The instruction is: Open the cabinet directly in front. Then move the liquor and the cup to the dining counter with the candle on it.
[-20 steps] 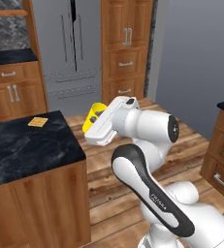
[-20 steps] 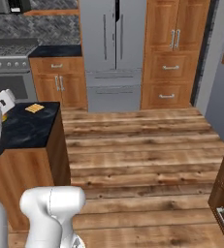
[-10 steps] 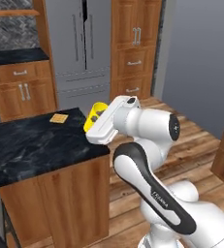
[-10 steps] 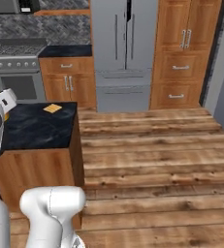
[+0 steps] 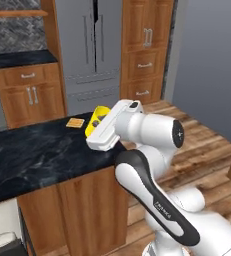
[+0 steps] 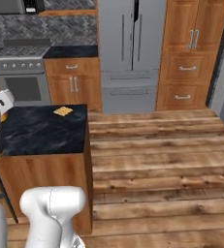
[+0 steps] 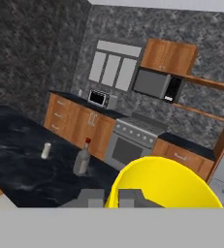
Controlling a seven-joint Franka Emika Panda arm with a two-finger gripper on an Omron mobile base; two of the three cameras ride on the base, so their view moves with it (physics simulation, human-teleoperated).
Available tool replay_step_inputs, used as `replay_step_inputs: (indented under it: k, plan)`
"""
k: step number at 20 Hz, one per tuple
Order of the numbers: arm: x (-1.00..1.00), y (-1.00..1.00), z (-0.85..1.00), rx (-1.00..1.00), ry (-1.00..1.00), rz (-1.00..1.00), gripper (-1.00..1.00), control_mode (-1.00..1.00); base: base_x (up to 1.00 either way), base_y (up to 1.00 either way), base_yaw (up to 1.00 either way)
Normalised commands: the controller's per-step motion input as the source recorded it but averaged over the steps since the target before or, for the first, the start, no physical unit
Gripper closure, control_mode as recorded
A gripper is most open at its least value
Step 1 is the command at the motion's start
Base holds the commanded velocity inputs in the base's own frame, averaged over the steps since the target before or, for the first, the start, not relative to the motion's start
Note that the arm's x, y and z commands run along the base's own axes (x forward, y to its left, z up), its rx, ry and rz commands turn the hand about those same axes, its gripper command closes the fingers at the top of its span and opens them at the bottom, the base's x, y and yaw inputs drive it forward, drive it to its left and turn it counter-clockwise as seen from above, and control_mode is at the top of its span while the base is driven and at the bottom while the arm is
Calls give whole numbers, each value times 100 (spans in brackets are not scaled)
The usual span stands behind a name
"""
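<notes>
At the near corner of the dining counter [image 5: 42, 150], the fingers [image 7: 111, 197] are closed on the rim of the cup [image 7: 167, 184], which we see in the hand view as a yellow bowl-like opening directly ahead of the two dark tips. In the left base view the cup [image 5: 98, 121] shows as a yellow wedge behind the white hand, held above the black veined tabletop and tilted rather than upright. Beyond the cup in the hand view, the liquor [image 7: 83, 157] stands upright on the tabletop with its red cap on, and a small pale candle [image 7: 46, 150] stands near it, apart from it. A flat orange-tan square [image 5: 75, 122] lies on the tabletop just beside the cup's position in the left base view. We judge the step in hand to be the placing of the cup. To do it well, we would bring the cup level first, then lower it over bare marble away from the edge, clear of the liquor, the candle and the square item. We would release only once the base rests flat, then withdraw upward so the rim is not dragged.
</notes>
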Motion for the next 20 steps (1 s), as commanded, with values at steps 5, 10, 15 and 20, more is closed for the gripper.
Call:
replay_step_inputs:
  k: [5,10,15,20]
  plan:
    - [0,0,0,0,0,0,100,100,88,7,-3]
    - [0,0,0,0,0,0,100,100,8,50,1]
    - [-17,80,-39,-19,27,4,100,-100,-2,20,1]
    - [0,72,-47,-16,44,5,100,-100,0,0,0]
